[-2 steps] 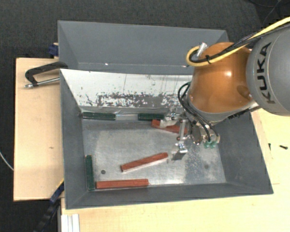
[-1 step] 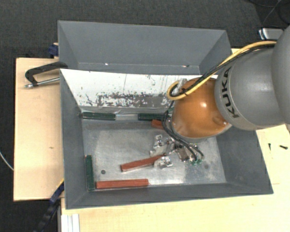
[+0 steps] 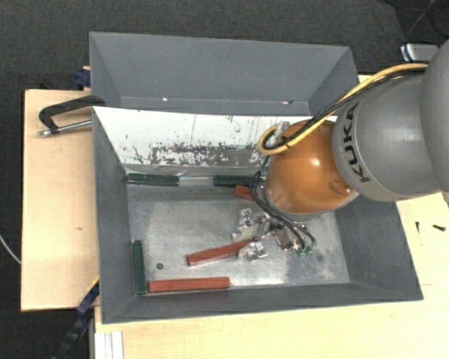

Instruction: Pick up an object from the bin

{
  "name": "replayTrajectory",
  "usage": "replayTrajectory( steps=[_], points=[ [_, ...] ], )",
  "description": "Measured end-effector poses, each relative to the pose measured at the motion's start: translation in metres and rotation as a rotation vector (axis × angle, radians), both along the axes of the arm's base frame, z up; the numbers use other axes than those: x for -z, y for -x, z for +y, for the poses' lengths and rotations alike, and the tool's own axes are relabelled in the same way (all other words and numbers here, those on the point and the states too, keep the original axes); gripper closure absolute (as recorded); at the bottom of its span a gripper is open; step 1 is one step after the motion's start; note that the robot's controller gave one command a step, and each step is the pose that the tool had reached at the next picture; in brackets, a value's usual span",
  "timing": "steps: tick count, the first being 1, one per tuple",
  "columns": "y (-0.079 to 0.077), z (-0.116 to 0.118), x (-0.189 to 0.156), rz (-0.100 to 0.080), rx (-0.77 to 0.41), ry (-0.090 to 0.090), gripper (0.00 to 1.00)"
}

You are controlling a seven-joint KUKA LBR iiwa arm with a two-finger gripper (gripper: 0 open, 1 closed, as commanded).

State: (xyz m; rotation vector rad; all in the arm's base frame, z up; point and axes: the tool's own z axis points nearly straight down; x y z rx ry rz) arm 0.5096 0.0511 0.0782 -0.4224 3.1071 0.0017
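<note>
The gripper [image 3: 259, 239] sits low over the floor of the bin [image 3: 109, 223], at the right-hand end of a red-brown stick [image 3: 213, 256]. The stick's long axis runs from there toward the view's left and slightly forward, so most of it lies left of the gripper. Whether the gripper is parted or clamped I cannot tell. A second red-brown stick [image 3: 188, 283] lies apart, along the front wall.

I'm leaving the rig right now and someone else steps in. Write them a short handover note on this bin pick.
Gripper: low in the bin, right of middle, at the right end of the slanted red-brown bar; whether it grips is unclear.
Others: second red-brown bar by the front wall, two green bars along the back wall, third green bar by the left wall.
Done: gripper down at the bar, which looks to lie on the floor.
Left: grasp, lift out.
</note>
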Motion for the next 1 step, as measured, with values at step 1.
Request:
replayTrajectory(
  steps=[1],
  points=[
    [-0.0336, 0.0015, -0.1725, -0.005, 0.002, 0.0, 1.0]
  ],
)
